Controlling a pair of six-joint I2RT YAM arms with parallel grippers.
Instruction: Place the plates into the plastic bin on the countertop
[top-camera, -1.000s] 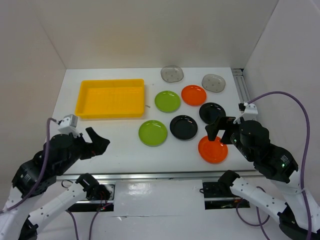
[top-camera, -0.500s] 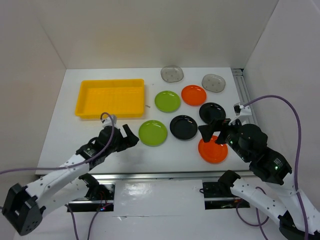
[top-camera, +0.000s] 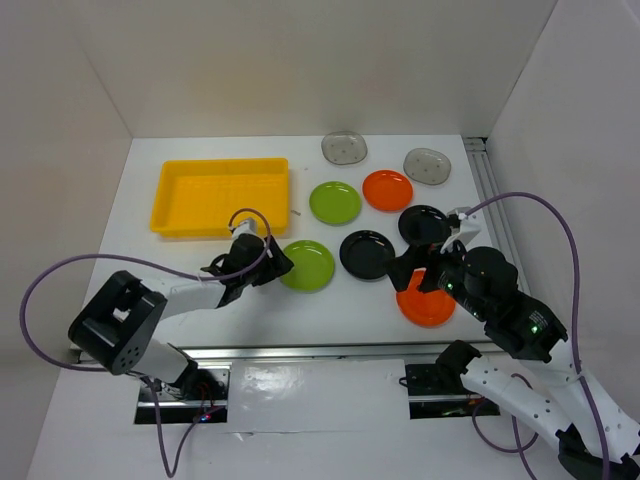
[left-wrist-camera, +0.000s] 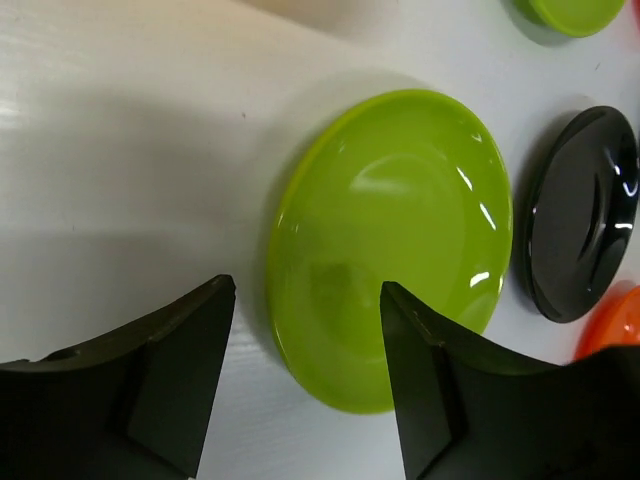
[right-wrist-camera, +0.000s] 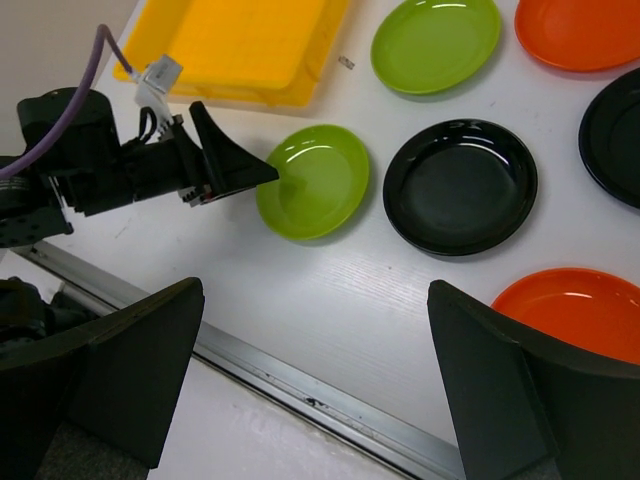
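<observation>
**Left claw spread at the rim of the near green plate; all plates lie outside the bin**

The plastic bin (top-camera: 221, 196) is a shallow, bright yellow rectangular tray with a raised rim. It sits at the far left of the white worktop (top-camera: 200, 300), its long side running left to right.

Eight small round plates lie flat on the worktop to the right of the bin, none of them inside it. The left grey plate (top-camera: 345, 148) and the right grey plate (top-camera: 427, 165) are at the far edge. In front of them lie the far green plate (top-camera: 335, 203) and the far orange plate (top-camera: 387, 190). Nearer the arms are the far black plate (top-camera: 420, 222) and the near black plate (top-camera: 367, 254), both glossy. The near green plate (top-camera: 306, 266) lies just beside the near black plate. The near orange plate (right-wrist-camera: 580, 310) is partly hidden under the right arm in the top view.

The left claw (left-wrist-camera: 305, 285) is low at the left edge of the near green plate. Its jaws are spread, one over the plate's bowl and the other over bare worktop, with the rim between them. It is pinching nothing.

The right claw (right-wrist-camera: 312, 295) hangs above the worktop near the black and orange plates. Its jaws are spread wide and hold nothing.
</observation>
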